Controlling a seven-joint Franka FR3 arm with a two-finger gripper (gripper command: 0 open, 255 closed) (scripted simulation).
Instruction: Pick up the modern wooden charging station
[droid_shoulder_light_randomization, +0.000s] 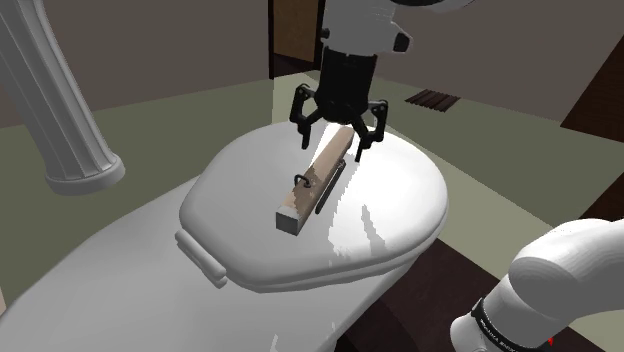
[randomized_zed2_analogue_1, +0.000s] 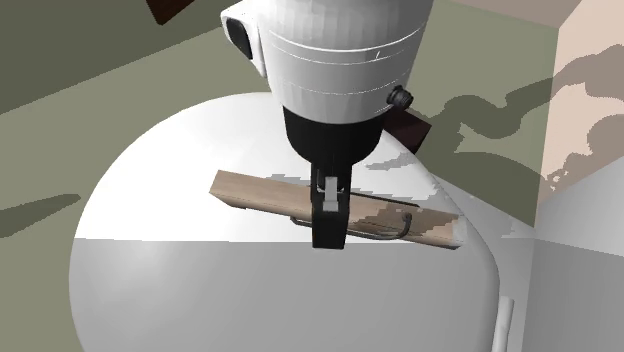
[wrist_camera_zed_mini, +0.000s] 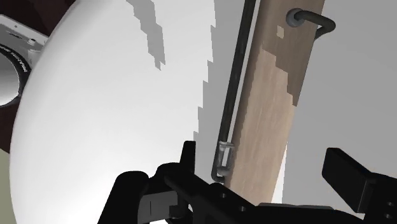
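Observation:
The charging station (droid_shoulder_light_randomization: 314, 184) is a long light wooden block with a thin dark metal rail along one side and a small dark hook on top. It lies flat on the white toilet lid (droid_shoulder_light_randomization: 392, 215). My gripper (droid_shoulder_light_randomization: 336, 136) hangs open just above the block's far end, its fingers straddling the wood. In the wrist view the block (wrist_camera_zed_mini: 273, 95) runs between the fingers (wrist_camera_zed_mini: 347, 173), with a gap on each side. From the second exterior view the gripper (randomized_zed2_analogue_1: 328, 222) is seen edge-on in front of the block (randomized_zed2_analogue_1: 258, 190).
The lid curves down at its edges, with hinges (droid_shoulder_light_randomization: 200, 258) at the shoulder view's lower left. A white fluted column (droid_shoulder_light_randomization: 62, 120) stands at the left. A floor vent (droid_shoulder_light_randomization: 432, 98) and a dark doorway (droid_shoulder_light_randomization: 295, 40) lie behind. My arm's base and shoulder occupy the lower right.

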